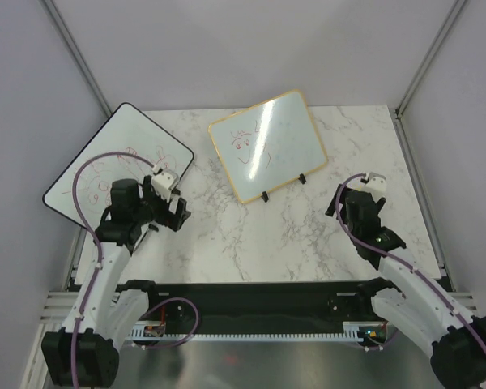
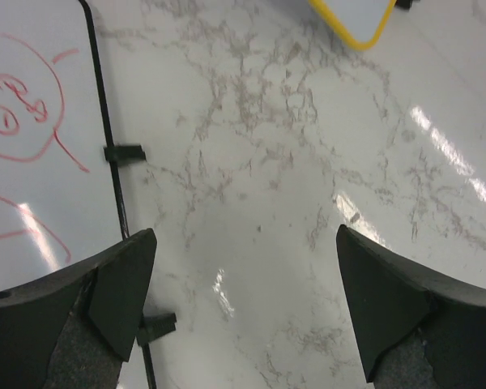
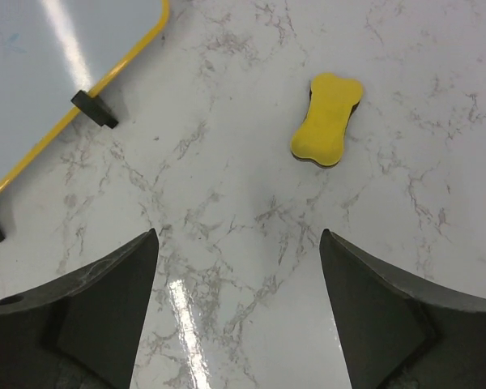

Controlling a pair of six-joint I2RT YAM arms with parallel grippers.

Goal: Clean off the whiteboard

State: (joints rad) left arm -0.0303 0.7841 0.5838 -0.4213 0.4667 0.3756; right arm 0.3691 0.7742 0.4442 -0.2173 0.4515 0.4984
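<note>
White marble tabletop (image 1: 251, 243), grey-veined and glossy, with glare streaks across it. At the far middle stands the whiteboard (image 1: 266, 144). It's tan-framed and turned at an angle, with two black feet (image 1: 265, 196) on its near edge and red marks on its face. Over at far left is a bigger black-edged board (image 1: 117, 162) with red scribbles, its outer corner reaching past the tabletop's left edge. The right wrist view picks up a yellow bone-shaped eraser (image 3: 326, 119) lying flat on the marble, well apart from the whiteboard's corner.
</note>
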